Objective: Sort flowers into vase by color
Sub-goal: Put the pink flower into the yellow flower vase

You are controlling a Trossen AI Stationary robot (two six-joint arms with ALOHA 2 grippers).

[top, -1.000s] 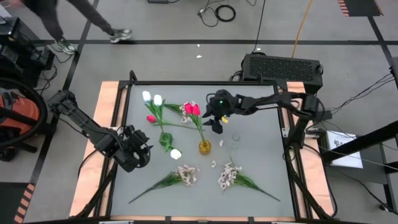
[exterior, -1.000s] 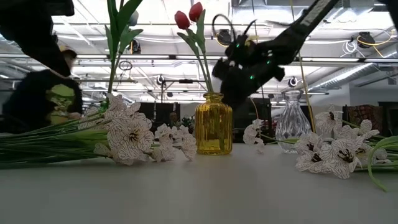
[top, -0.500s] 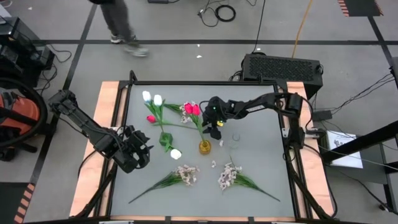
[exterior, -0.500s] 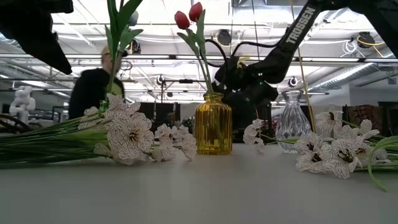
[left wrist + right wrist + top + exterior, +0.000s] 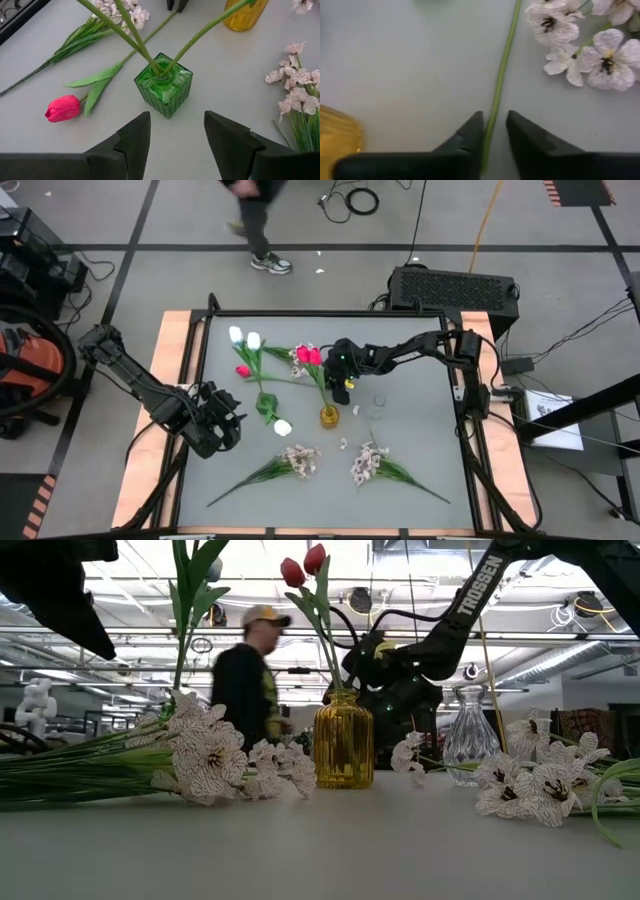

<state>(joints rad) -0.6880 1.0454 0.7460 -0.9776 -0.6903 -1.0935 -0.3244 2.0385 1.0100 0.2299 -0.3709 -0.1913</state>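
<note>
One thin, light, springy stem sits between the right gripper's nearly closed fingers; grip near the stem's bottom end. Left gripper open.

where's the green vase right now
In the high view the green vase stands on the table's left half, just ahead of the open left gripper, with the yellow vase to its right and stems in it.
</note>
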